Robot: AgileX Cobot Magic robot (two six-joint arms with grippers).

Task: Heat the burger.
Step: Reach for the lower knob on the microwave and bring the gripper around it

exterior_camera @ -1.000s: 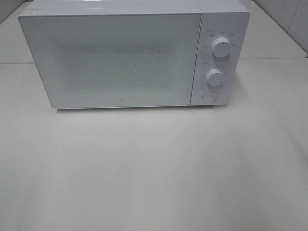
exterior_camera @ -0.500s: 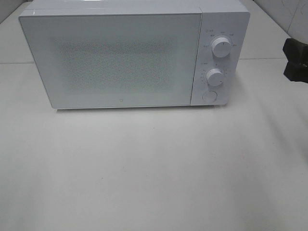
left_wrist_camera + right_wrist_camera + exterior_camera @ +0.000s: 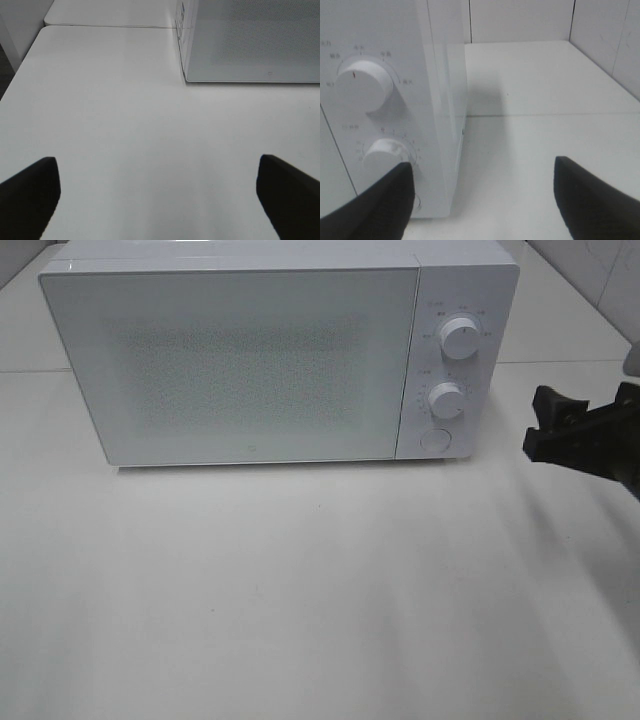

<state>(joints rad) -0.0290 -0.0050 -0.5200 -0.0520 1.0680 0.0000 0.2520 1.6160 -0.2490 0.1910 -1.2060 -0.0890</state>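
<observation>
White microwave point(image 3: 250, 360), door shut, stands just beside your right gripper point(image 3: 535, 422), whose jaws gape empty near its lower knob point(image 3: 446, 400). Your left gripper point(image 3: 160, 200) is spread wide, empty, above the table point(image 3: 110, 125). You cannot tell where the burger is.

Big white microwave point(image 3: 250, 350) blocks the back of the table point(image 3: 300, 590), door shut flush, so no way inside. In front of it the tabletop's wide open, edge to edge. Right gripper point(image 3: 537, 426) hangs just off the microwave's right side by the ctrl panel, jaws apart w/ bare table between. Upper knob point(image 3: 364, 86) and lower knob point(image 3: 387, 152) stick out close to one finger. Free lane runs past that side to the tiled wall point(image 3: 605, 40). Left gripper point(image 3: 160, 200), jaws wide, sits over bare table, microwave's front-left corner ahead.
</observation>
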